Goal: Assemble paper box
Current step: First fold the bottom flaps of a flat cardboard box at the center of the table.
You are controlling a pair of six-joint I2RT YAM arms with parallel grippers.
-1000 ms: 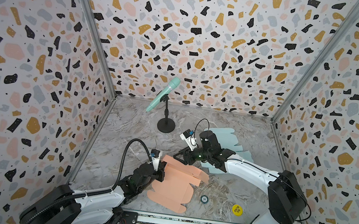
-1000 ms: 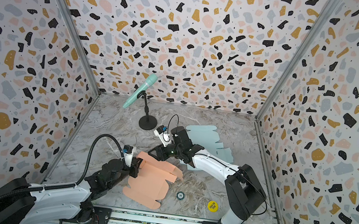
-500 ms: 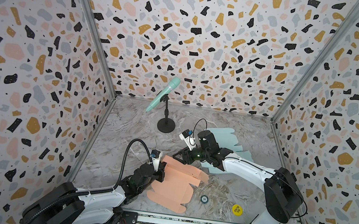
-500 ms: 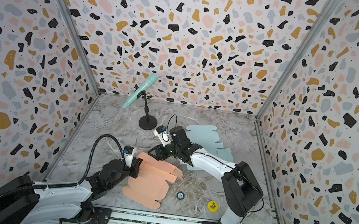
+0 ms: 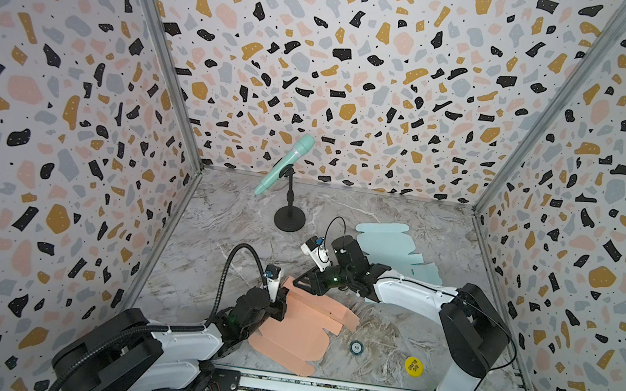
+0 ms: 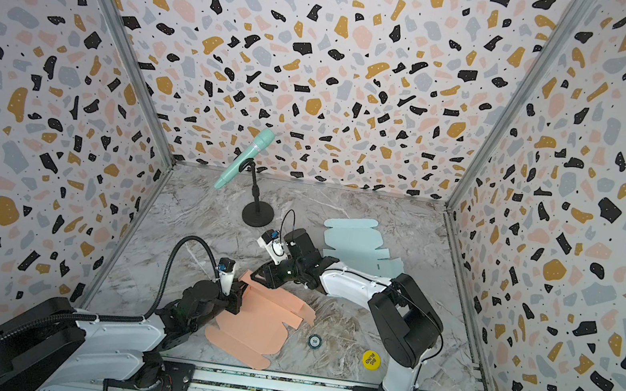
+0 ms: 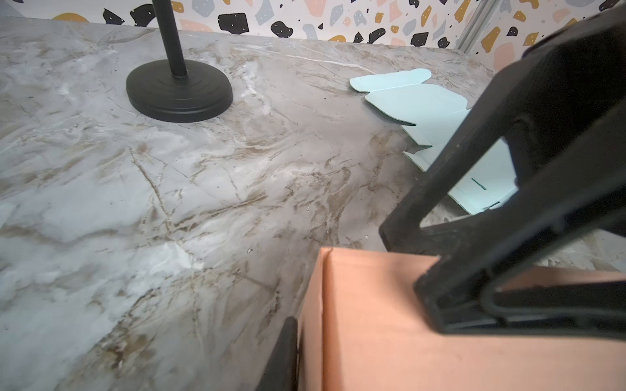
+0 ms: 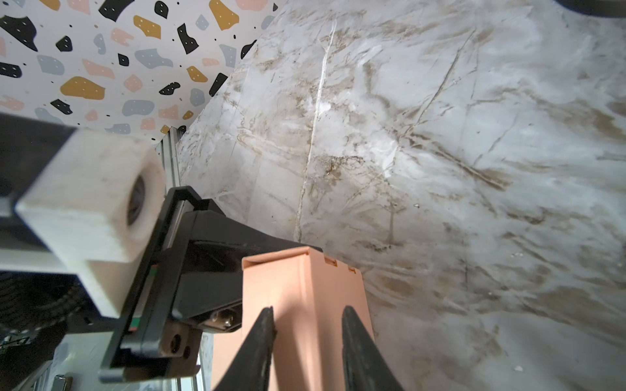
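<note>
The left gripper (image 5: 278, 305) pinched the salmon-pink die-cut paper box blank (image 5: 297, 331) while the part-open right gripper (image 8: 306, 325) straddled its raised flap

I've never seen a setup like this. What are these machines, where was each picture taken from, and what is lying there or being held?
These are two robot arms with pincer-like grippers, working over a marbled table. Two pictures look down from above, side by side. The other two come from a small camera on each arm's wrist.

On the table lie a peach cardboard sheet, partly folded toward a box, a flat pale blue cardboard sheet, a mint microphone on a black stand, a small chip and a yellow disc.

The left gripper pinches a raised side of the peach sheet. The right gripper sits at its folded edge with fingers apart, not clamping anything that I can see.
</note>
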